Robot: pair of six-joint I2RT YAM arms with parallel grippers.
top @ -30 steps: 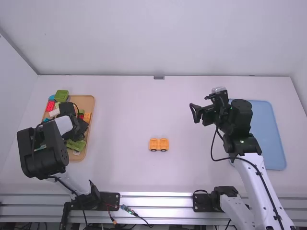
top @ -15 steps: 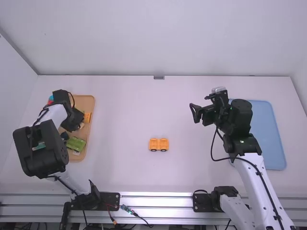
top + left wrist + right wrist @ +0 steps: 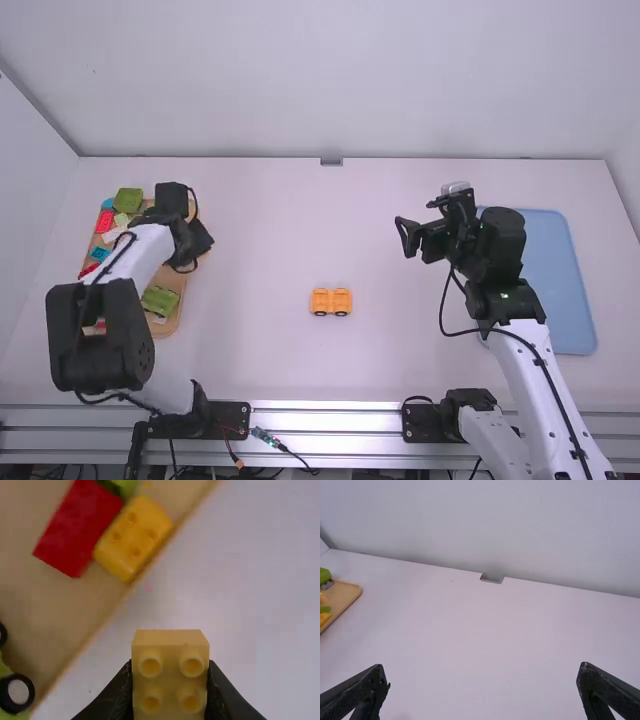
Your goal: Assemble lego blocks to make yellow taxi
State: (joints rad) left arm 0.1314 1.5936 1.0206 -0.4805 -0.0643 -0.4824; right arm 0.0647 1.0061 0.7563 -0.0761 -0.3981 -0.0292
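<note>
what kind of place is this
Probably a robotics lab workstation: two mounted robot arms, the left and the right, at a white table with a tray of toy blocks.

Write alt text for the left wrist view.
Yellow four-stud block clamped in the left gripper, seen against the white table. Beside it, a tan tray holds a red block, a second yellow block and a black-and-white wheel.

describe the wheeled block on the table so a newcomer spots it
On the white table, find the tan tray and the blue tray. Roughly midway between them is a small orange-yellow wheeled block, standing alone, unlike the blocks grouped in the tan tray.
</note>
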